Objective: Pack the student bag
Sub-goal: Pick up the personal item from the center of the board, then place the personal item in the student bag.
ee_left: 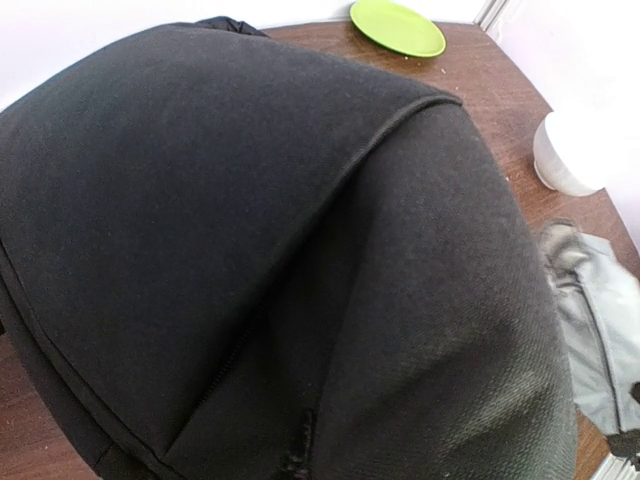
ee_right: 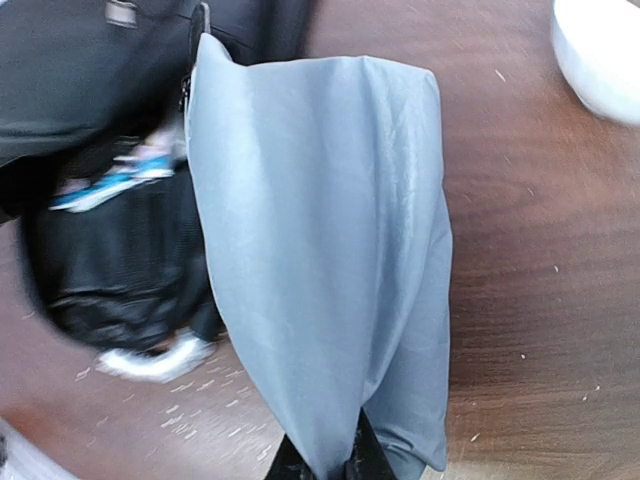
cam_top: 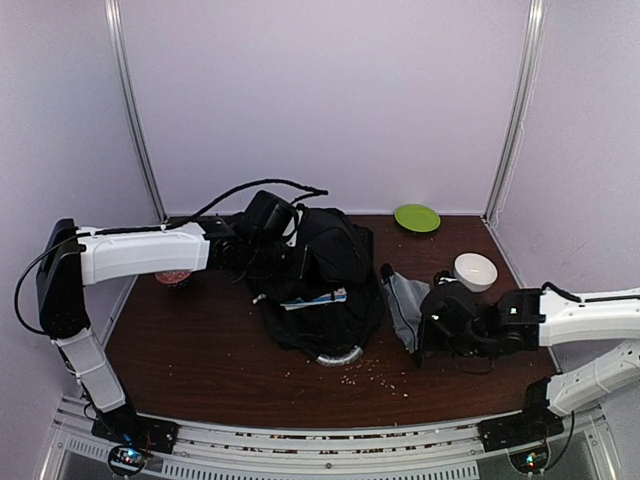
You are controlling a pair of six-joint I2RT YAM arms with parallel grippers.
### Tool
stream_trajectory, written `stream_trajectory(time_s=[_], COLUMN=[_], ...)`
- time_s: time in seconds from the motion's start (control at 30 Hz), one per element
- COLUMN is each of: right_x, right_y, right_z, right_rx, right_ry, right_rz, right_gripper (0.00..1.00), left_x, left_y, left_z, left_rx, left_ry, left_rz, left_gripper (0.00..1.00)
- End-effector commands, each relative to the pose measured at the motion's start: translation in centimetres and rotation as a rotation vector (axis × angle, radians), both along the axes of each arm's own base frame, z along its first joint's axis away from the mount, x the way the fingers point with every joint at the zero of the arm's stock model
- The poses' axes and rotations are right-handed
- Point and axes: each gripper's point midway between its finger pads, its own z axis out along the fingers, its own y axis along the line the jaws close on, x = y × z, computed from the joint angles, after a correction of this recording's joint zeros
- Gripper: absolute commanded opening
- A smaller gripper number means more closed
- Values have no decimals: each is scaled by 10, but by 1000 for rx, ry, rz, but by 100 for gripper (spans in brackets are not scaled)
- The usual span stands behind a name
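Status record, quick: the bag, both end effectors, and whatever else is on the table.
student bag: mid-table, open, something blue and white showing inside
left end effector: shut, at the bag's top; the grip itself is hidden
right end effector: shut on the grey-blue pouch, just right of the bag
also there: green plate, white bowl, crumbs

Soft, even light fills the booth, with only faint shadows on the desk (cam_top: 200, 350). The white bowl (ee_left: 575, 150) blows out to glare. The right wrist view smears the student bag (ee_right: 110, 270) with blur, and the left wrist view bulges at its edges.
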Motion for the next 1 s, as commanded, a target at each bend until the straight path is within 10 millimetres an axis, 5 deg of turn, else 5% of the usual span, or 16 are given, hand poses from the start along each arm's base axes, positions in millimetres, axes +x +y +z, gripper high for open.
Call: stream_trajectory(time_s=[0.0,0.13,0.37,0.67,0.97], right_x=[-9,-36,-63,-13,44], right_y=[11,35,65,85,63], right_z=[57,79,63,56,56], right_rx=[80,227,257,322,105], right_ry=[-111,-83,58,-23,-92], right_rz=[176,377,540,321,105], right_gripper=[0,0,0,0,0], left_x=[19,24,14,5,-5], left_y=[6,1,-18,-31,-28], left_z=[38,51,95,100,103], left_rx=[-53,-82,-264,-348,-373], left_ry=[-64,-73,-95,-46,-44], left_rz=[45,42,-30,-84,-104], left_gripper=[0,0,0,0,0])
